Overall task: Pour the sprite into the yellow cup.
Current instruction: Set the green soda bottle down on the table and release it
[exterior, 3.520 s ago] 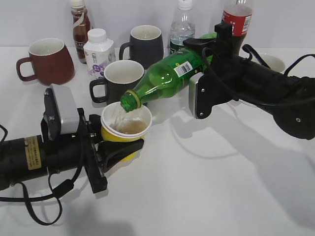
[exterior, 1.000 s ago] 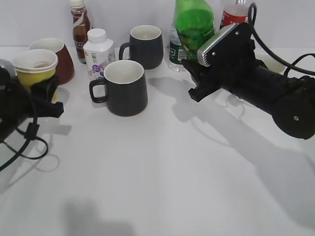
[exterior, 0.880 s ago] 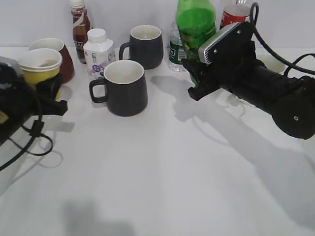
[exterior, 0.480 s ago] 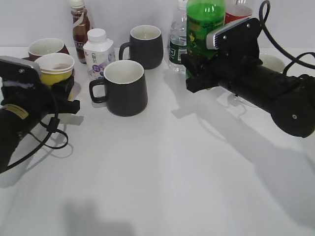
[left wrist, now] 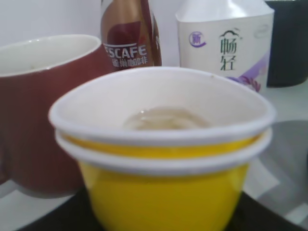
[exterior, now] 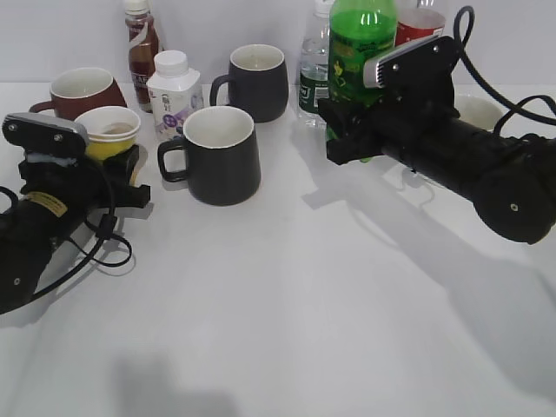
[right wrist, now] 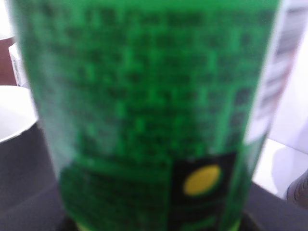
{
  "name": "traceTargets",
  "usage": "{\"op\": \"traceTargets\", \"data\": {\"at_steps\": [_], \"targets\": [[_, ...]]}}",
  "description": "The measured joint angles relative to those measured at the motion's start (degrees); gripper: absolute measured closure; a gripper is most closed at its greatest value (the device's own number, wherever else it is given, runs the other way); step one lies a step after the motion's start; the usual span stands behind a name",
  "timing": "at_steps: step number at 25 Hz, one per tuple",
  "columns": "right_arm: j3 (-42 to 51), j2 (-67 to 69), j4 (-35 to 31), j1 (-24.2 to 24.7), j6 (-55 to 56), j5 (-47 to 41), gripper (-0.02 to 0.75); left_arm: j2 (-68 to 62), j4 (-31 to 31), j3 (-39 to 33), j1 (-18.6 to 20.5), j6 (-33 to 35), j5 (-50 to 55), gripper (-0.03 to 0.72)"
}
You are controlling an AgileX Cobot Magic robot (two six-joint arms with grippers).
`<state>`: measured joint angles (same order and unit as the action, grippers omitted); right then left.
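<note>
sprite (exterior: pixel 360 39): upright at back right of the table (exterior: pixel 287 304), clamped in the right gripper (exterior: pixel 347 130).
yellow cup (exterior: pixel 108 132): upright, gripped by the left gripper (exterior: pixel 117 174), just in front of the red mug (exterior: pixel 76 91); pale liquid inside.
hidden: sprite top cut off; right wrist view blurred; finger contact not visible.
count: two dark mugs, one red mug, one yellow cup.

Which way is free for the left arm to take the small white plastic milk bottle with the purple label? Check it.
Probably none for now: the left gripper is shut on the yellow paper cup, so it must release first. The white milk bottle stands close behind, with the near black mug beside it.
</note>
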<state>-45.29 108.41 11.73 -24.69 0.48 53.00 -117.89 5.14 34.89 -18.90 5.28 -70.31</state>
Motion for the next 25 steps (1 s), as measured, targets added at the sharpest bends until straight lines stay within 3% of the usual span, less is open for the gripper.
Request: {"op": "traceTargets", "data": {"at_steps": [10, 25], "targets": [[0.0, 0.0, 0.0, 0.0, -0.48, 0.0, 0.363, -0.06, 0.17, -0.14, 0.0, 0.0, 0.82, 0.162], [-5.31, 7.43, 0.37, 0.0, -0.48, 0.38, 0.363, 5.97, 1.42, -8.3, 0.0, 0.0, 1.01, 0.108]]}}
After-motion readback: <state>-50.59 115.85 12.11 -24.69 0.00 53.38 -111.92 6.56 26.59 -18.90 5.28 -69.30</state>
